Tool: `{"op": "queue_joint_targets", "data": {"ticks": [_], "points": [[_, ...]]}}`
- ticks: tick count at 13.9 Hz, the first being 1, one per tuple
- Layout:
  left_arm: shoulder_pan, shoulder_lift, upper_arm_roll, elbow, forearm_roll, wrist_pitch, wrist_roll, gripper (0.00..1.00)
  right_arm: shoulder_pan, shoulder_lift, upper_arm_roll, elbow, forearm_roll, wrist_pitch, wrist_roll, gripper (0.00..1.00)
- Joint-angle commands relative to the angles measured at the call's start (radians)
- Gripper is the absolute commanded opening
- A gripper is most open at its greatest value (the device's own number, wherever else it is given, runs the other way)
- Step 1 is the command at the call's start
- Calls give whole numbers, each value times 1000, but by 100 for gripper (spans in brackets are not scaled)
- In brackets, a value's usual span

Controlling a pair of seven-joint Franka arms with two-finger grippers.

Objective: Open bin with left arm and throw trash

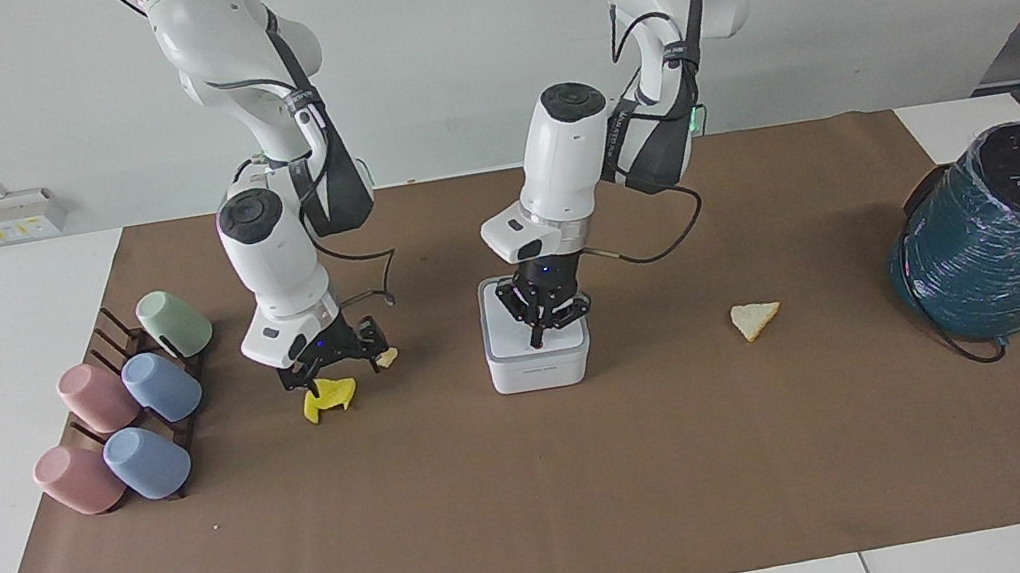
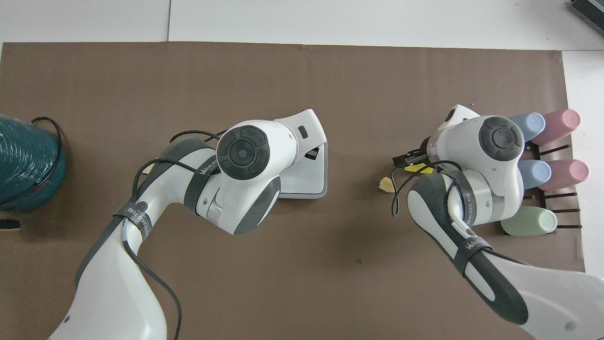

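Brown paper covers the table; facing view shows the left gripper (image 1: 538, 341) pinched shut on the bin (image 1: 539, 365) lid, right gripper (image 1: 333, 372) spread over the yellow scrap (image 1: 329, 397); overhead, arms partly hide both.

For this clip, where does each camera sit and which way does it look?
Facing view: high across the table, looking at both arms; left pincer shut over the bin, right pincer open over the yellow scrap.
Overhead view: above the robots' end, looking steeply down; both arms enter from below.
Shared: bin, cups.
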Motion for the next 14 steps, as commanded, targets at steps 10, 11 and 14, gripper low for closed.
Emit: {"op": "queue_joint_targets", "data": {"ticks": [10,11,14], "points": [[15,-171,37,-25,5,-189,-8,0,-8,10,8,-55,11,67,9,0],[30,-188,37,-23,5,-220,-4,0,-8,12,8,-53,11,63,32,0],[98,-237,37,-25,8,-298,12,0,7,-8,6,-1,10,-13,124,0]]}}
